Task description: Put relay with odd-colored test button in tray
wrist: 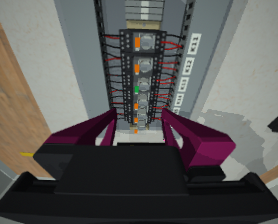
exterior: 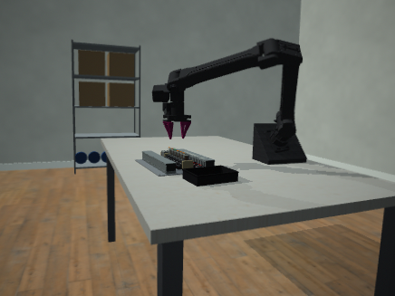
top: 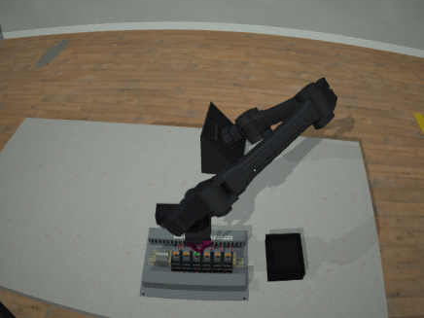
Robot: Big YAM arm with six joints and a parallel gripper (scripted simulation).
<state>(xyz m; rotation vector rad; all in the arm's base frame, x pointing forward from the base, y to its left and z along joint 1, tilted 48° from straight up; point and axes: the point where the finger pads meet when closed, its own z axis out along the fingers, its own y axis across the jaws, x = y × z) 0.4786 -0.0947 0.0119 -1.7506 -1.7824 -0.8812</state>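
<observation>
Open air lies between the gripper point(exterior: 177, 130) and the relay row point(exterior: 187, 156) at frame centre; the relays stand packed side by side, wiring ducts point(wrist: 102, 60) flanking them; the tray point(top: 285, 256), lower right, stands apart, bare bench point(top: 78, 192) around it.

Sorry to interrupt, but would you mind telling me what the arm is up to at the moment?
The gripper hangs open above the row of relays on the grey panel, holding nothing. The green-button relay, the odd one among orange ones, sits in its socket. The black tray waits open side up beside the panel.
</observation>
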